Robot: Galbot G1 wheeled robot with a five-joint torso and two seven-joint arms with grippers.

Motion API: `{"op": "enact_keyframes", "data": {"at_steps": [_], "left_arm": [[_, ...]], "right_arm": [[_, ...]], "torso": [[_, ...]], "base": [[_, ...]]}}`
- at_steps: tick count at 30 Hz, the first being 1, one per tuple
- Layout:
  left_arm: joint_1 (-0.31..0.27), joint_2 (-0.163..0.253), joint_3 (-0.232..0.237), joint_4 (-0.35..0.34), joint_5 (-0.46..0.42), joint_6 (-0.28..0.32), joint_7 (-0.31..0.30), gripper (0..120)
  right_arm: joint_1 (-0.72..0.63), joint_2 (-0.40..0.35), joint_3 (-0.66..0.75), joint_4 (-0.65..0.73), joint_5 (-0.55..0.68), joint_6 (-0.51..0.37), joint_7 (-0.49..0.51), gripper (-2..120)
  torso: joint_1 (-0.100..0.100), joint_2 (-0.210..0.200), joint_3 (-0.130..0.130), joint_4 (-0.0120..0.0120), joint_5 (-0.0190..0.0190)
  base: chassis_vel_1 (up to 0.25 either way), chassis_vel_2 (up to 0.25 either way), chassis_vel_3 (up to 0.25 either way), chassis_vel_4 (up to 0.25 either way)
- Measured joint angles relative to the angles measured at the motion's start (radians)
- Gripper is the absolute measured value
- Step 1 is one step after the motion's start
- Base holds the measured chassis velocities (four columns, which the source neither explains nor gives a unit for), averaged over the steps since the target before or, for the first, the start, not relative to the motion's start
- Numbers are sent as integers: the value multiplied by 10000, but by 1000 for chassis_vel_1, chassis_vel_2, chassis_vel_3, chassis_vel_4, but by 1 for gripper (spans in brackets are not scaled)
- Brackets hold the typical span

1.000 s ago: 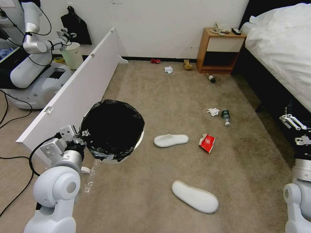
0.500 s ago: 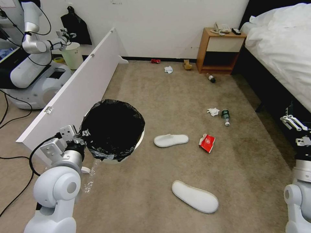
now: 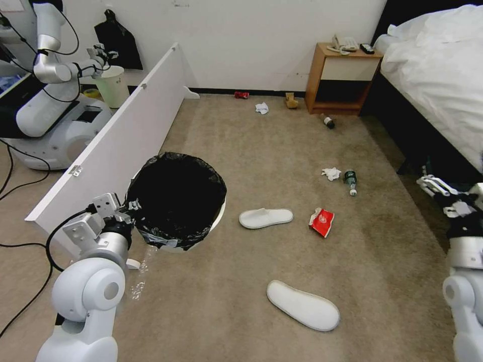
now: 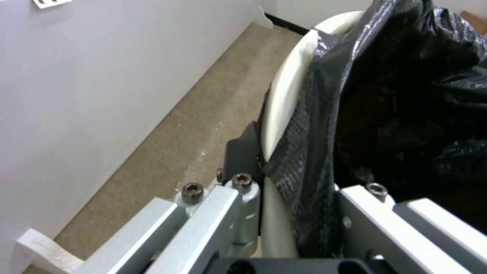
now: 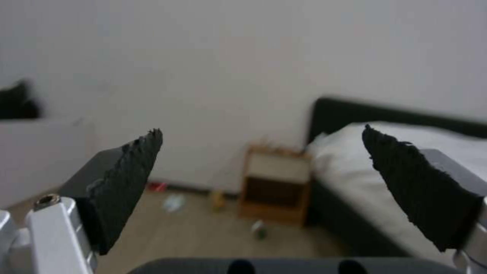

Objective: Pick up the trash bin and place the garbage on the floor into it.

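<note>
The trash bin [image 3: 175, 201], white with a black bag over its rim, is at the left over the carpeted floor [image 3: 282, 151]. My left gripper [image 3: 132, 206] is shut on its near rim; in the left wrist view the white rim [image 4: 284, 95] sits clamped between the fingers [image 4: 243, 152]. My right gripper [image 3: 427, 183] hangs open at the right by the bed, with nothing between its pads [image 5: 132, 171]. Garbage lies scattered: two white slippers [image 3: 265, 217] [image 3: 303, 305], a red-white wrapper [image 3: 321, 221], a tissue [image 3: 330, 173], a bottle [image 3: 350, 181], and farther off a second bottle [image 3: 327, 121], a tissue [image 3: 261, 107], a red can [image 3: 241, 94] and tan paper [image 3: 291, 101].
A long white board [image 3: 126, 136] stands along the left, close to the bin. Behind it is another robot [image 3: 50, 100] with a pale bucket [image 3: 113, 85]. A wooden nightstand [image 3: 342, 78] and the bed [image 3: 437, 75] close off the right. Cables [image 3: 20, 241] lie at the left.
My right gripper has come down a little, still at the right by the bed. The left gripper and the bin have hardly moved.
</note>
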Motion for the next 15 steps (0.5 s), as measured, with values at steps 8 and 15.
{"op": "enact_keyframes", "data": {"at_steps": [8, 15], "left_arm": [[10, 13, 31, 65, 58, -68, 102, 4], [-3, 92, 28, 69, 66, -78, 157, 4]], "right_arm": [[66, -1207, -1008, -716, 982, -782, -1395, 100], [-11, -2248, -2061, -1550, 1455, -784, -4615, 100]], "torso": [[1, 0, 0, 0, 2], [1, 0, 0, 1, 0]], "base": [[0, 0, 0, 0], [0, 0, 0, 0]]}}
